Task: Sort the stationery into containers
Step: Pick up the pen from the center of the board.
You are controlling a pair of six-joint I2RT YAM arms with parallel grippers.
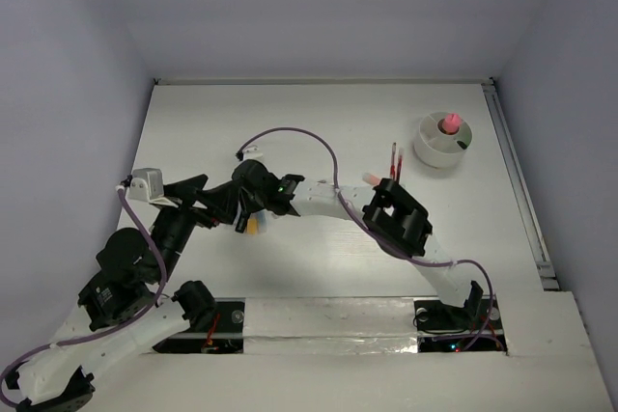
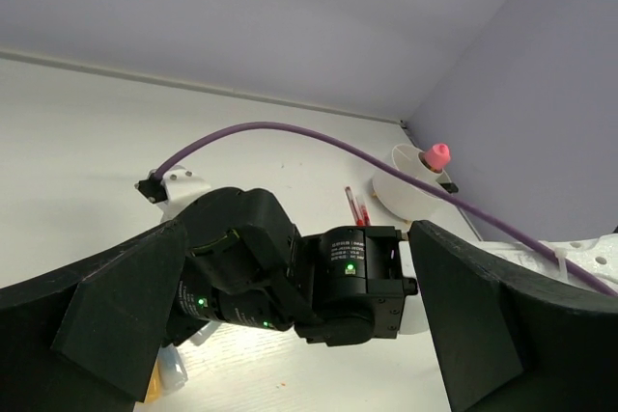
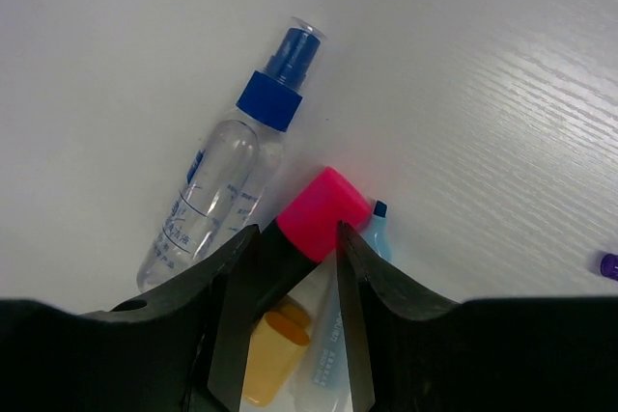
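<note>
As we look down from above, the small white round cup [image 1: 432,153] stands at the far right of the white table [image 1: 241,123], with one pink-capped marker [image 1: 450,123] upright in it and two thin red pens [image 1: 396,163] lying near it. From the left wrist, we see the left gripper [image 2: 297,233] spread wide, holding nothing. From the right wrist, the right gripper [image 3: 296,231] is part open over a pink-capped highlighter [image 3: 322,207] lying beside a clear spray bottle with a blue cap [image 3: 227,180], a pale-blue highlighter [image 3: 375,231] and an orange-yellow marker [image 3: 275,349].
</note>
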